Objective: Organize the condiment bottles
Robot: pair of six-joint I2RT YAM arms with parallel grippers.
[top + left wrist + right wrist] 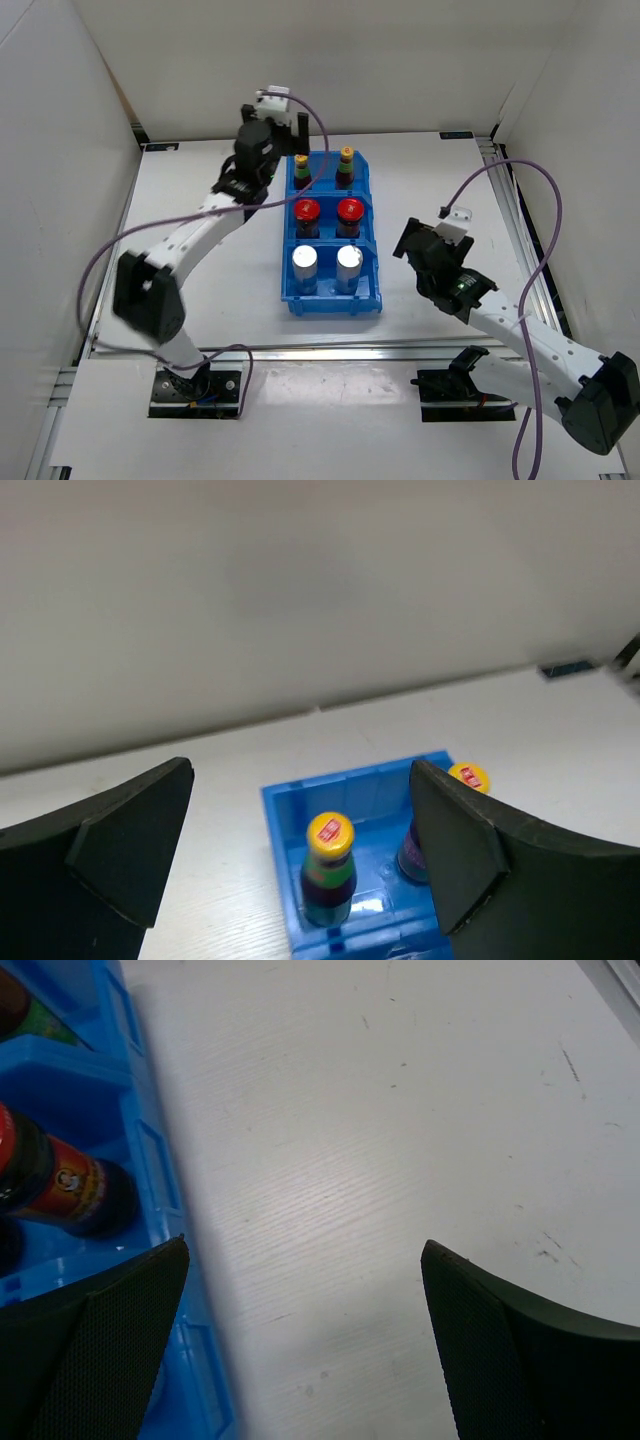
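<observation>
White walls enclose the pale worktop [200, 290], where all 6 condiment bottles [329, 215] stand upright in the blue bin [330, 300], long axes vertical, caps up (2 per compartment). Left fingers [130, 860] hang spread and empty above the far yellow-capped pair [328, 870]; right fingers [500, 1350] gape beside the bin. Any descent risks toppling a slim bottle.

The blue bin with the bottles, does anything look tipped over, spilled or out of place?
Nothing stands out. In the blue bin, all six bottles stand upright in matched pairs: yellow-capped bottles far, red-lidded jars middle, silver-capped bottles near. No spills show.
</observation>
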